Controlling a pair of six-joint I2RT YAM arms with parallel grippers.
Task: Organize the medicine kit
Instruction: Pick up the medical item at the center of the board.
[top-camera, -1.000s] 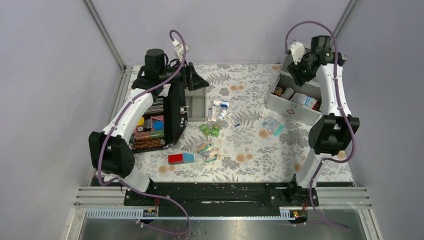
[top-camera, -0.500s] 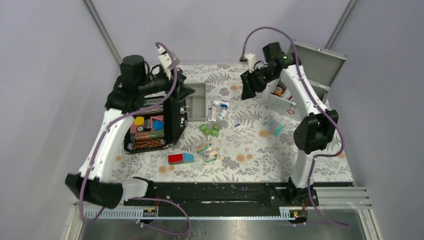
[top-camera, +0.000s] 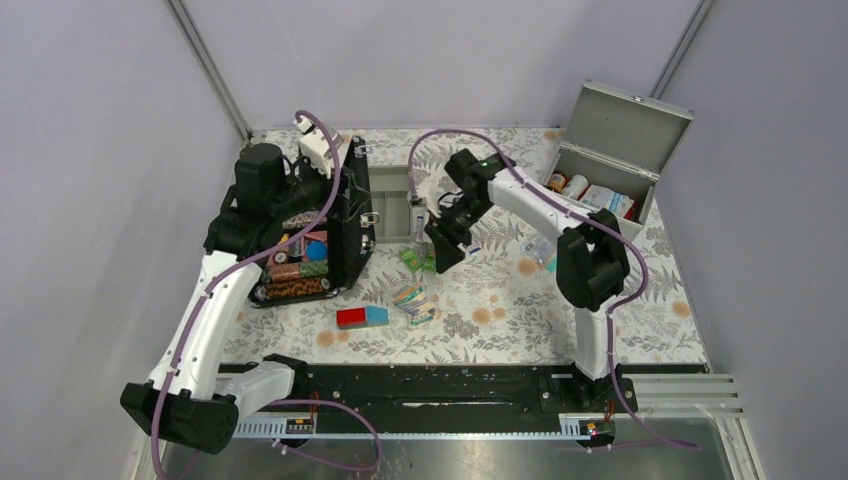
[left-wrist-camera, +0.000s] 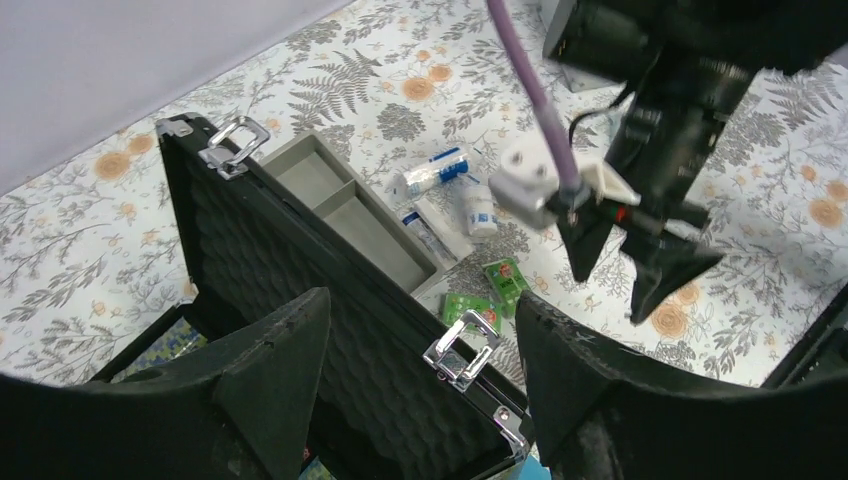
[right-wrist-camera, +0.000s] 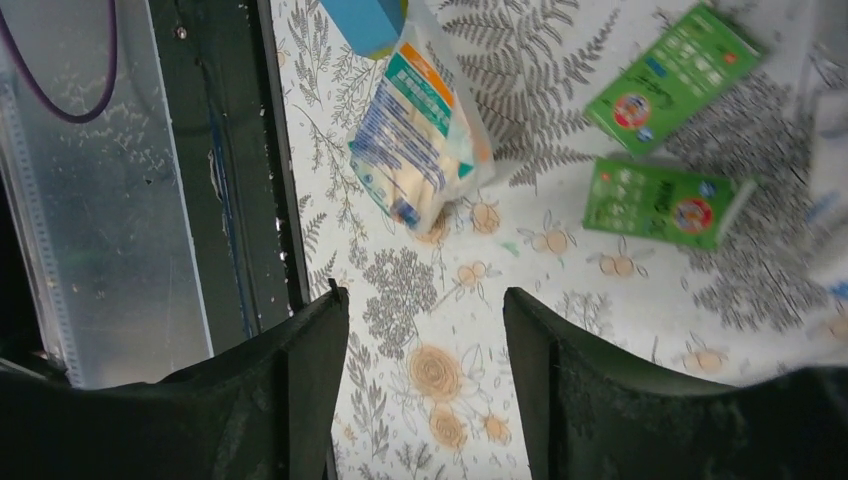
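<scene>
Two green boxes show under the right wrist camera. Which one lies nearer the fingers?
The lower green box, lying almost level in the right wrist view. The other green box sits tilted beyond it, farther from the fingers.

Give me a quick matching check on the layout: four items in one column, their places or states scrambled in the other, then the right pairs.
Items
1. medicine kit
2. black case
3. red and blue box
4. green boxes

Places or states
A. left side, open, lid standing up
B. a pair side by side, in the middle
C. far right corner, lid raised
D. closest to the near edge of the table

Pairs: 1-C, 2-A, 3-D, 4-B
</scene>
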